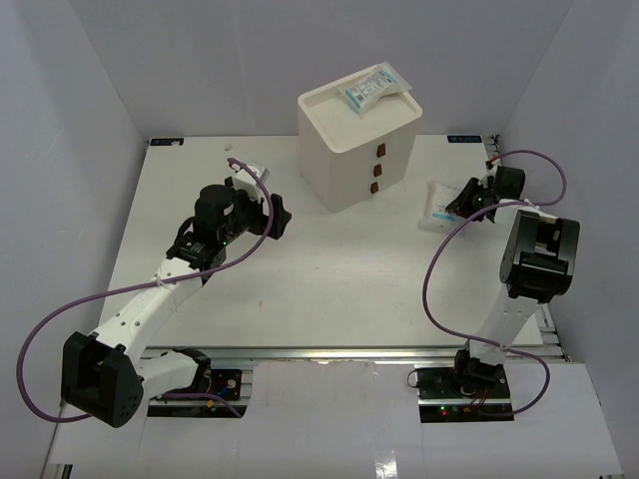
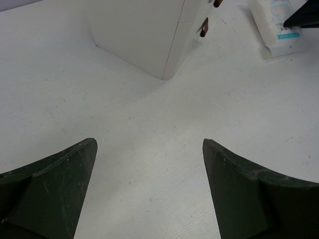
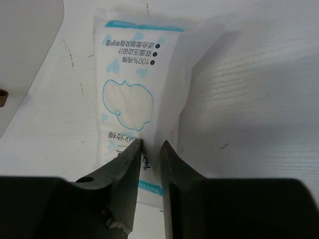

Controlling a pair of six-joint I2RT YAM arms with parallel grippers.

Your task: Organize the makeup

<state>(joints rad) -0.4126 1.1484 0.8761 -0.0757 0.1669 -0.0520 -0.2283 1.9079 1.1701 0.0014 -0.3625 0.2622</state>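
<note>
A flat white sachet [image 3: 129, 84] with blue print lies on the table right of the drawer box; it also shows in the top view [image 1: 435, 208] and the left wrist view [image 2: 278, 25]. My right gripper [image 3: 150, 144] [image 1: 461, 203] is down on its near end, jaws drawn close with the sachet's edge pinched between them. A second blue-print sachet [image 1: 371, 88] lies on top of the white three-drawer box [image 1: 359, 150]. My left gripper [image 2: 149, 144] [image 1: 276, 214] hangs wide open over bare table left of the box, holding nothing.
The box [image 2: 144, 35] [image 3: 20, 59] with brown handles [image 1: 376, 170] stands at the back centre. A tiny white scrap [image 1: 250, 170] lies on the table beyond the left arm. Enclosure walls close in at the left, right and back.
</note>
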